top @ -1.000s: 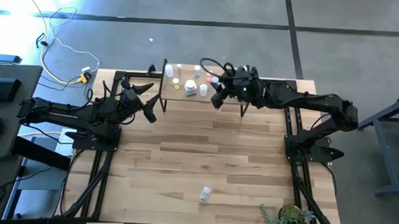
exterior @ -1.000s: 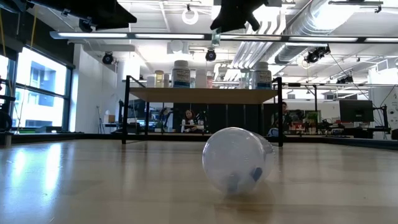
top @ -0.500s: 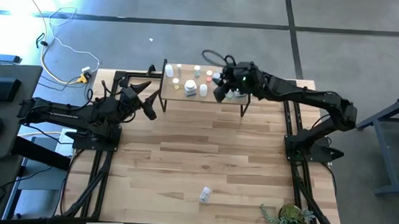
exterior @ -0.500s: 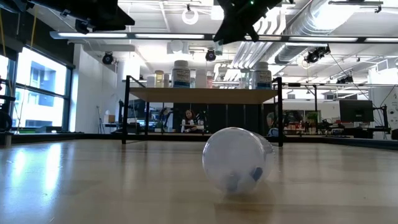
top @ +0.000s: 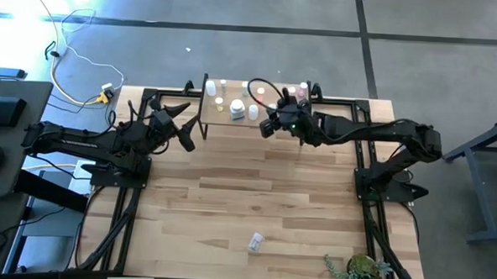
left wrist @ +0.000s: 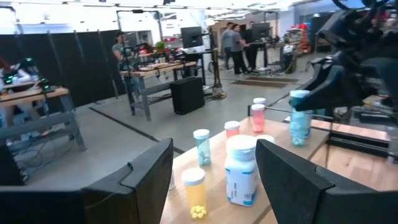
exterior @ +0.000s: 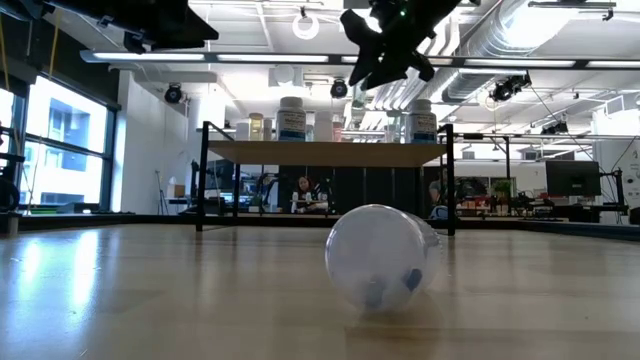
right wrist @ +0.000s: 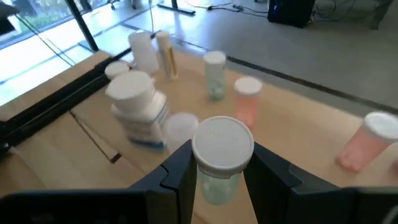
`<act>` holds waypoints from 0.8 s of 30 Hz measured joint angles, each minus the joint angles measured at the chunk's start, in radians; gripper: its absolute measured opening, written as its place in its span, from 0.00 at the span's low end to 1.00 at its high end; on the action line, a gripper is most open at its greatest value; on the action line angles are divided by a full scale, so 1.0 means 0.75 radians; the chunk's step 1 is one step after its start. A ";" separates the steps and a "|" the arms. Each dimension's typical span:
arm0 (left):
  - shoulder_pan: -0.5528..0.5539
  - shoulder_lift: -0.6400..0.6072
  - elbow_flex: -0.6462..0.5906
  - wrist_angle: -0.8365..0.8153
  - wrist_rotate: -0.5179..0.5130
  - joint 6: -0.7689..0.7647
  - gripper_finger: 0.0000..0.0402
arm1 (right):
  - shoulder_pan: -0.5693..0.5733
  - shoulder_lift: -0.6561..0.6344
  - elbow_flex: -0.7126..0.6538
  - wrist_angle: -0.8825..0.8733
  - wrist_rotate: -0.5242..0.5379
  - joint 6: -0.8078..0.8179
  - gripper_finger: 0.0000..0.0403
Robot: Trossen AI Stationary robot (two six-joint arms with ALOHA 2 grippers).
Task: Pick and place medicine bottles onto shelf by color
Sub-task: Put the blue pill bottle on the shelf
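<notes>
The shelf (top: 224,117) stands at the table's far edge with several medicine bottles on it: a big white one (right wrist: 134,106), a yellow one (left wrist: 194,193), clear, orange and pink ones (right wrist: 367,143). My right gripper (top: 268,126) hangs over the shelf's near edge, shut on a clear, white-capped bottle (right wrist: 222,149). My left gripper (top: 182,124) waits open, left of the shelf. One clear bottle (exterior: 385,258) lies on its side on the tabletop near the near edge. My right gripper pinches the clear bottle's body just under its white cap (right wrist: 217,180) between the two fingers (right wrist: 180,168). The fingers slant down from the table's near side. The bottle is upright, cap up. Whether its base touches the shelf, I cannot tell.
The other bottles cluster on the shelf's left and middle, with pink ones at its far right. A potted plant (top: 360,269) sits at the table's near right corner. The arms' black frames run along both sides. People and desks show in the room beyond.
My right gripper first reached farther over the shelf, then drew back toward the table's near edge and came lower. The pink bottles at the shelf's far right, covered by the arm before, now show.
</notes>
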State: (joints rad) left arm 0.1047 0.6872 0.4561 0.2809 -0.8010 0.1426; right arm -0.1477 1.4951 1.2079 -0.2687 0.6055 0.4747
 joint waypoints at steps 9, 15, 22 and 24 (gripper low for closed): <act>0.000 0.000 0.000 -0.010 0.058 -0.011 0.55 | 0.117 0.141 -0.002 0.056 0.220 -0.004 0.28; 0.000 0.000 0.000 -0.020 0.059 -0.010 0.55 | 0.103 0.182 -0.002 0.086 0.303 0.029 0.28; 0.000 0.000 0.000 -0.040 0.100 -0.011 0.55 | 0.052 0.183 -0.002 0.086 0.282 0.088 0.28; 0.000 0.000 0.000 -0.040 0.110 -0.011 0.55 | 0.043 0.183 -0.002 0.084 0.259 0.108 0.28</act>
State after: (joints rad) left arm 0.1047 0.6872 0.4561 0.2508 -0.7181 0.1345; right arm -0.1156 1.6321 1.2064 -0.2054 0.8001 0.5560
